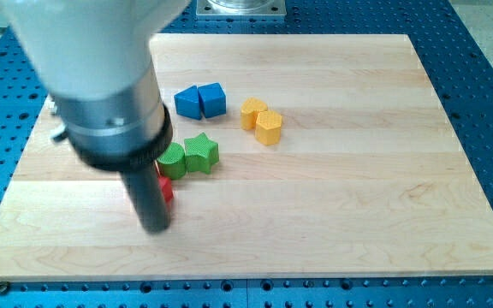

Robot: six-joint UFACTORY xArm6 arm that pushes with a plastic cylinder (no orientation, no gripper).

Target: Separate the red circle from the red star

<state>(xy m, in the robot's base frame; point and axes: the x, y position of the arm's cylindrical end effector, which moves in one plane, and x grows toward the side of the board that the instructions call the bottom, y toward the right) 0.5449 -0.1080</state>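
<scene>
My tip rests on the wooden board at the view's lower left. Just to its right, small parts of a red block show behind the rod; most of the red shapes are hidden by the rod and arm, so I cannot tell circle from star. The tip is touching or nearly touching the red piece's left side.
A green block and a green star sit just above the red piece. Two blue blocks lie further up. Two yellow blocks lie to their right. The large grey arm body covers the upper left.
</scene>
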